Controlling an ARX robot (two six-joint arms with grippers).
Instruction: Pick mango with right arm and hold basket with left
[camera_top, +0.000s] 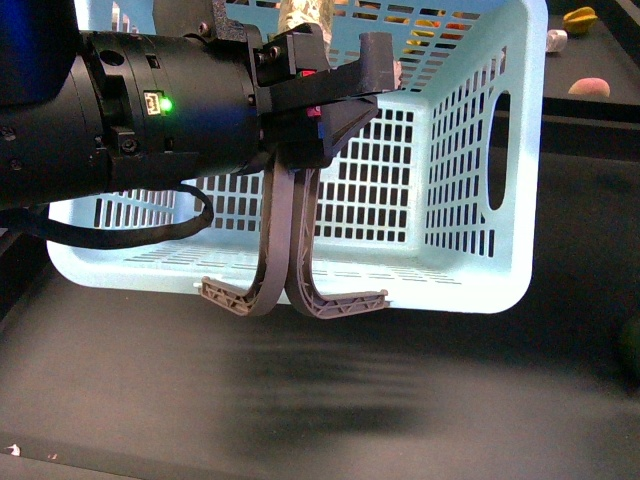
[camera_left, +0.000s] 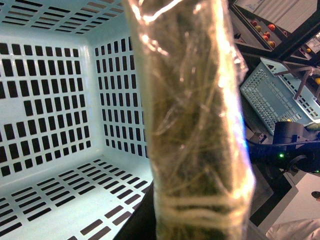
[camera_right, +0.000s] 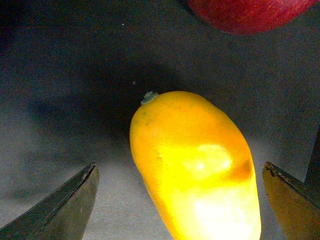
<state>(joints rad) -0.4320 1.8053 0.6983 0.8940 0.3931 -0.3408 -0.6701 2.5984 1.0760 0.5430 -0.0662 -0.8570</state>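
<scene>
The pale turquoise basket (camera_top: 470, 150) hangs tipped with its opening towards the front camera. Both its grey handles (camera_top: 285, 250) run up together into my left gripper (camera_top: 318, 112), which is shut on them. In the left wrist view the slotted inside of the basket (camera_left: 60, 100) fills the left half, and a clear-wrapped fibrous bundle (camera_left: 190, 120) hides the jaws. The yellow-orange mango (camera_right: 195, 165) lies on the dark surface in the right wrist view. My right gripper (camera_right: 180, 202) is open around the mango, one finger (camera_right: 65, 205) on each side, neither touching it.
A red fruit (camera_right: 250, 12) lies just beyond the mango's stem end. Behind the basket on the dark table sit a yellow starfruit (camera_top: 580, 17), a pink-orange fruit (camera_top: 589, 88) and a small white item (camera_top: 556, 40). A second turquoise basket (camera_left: 280, 95) stands off to the side.
</scene>
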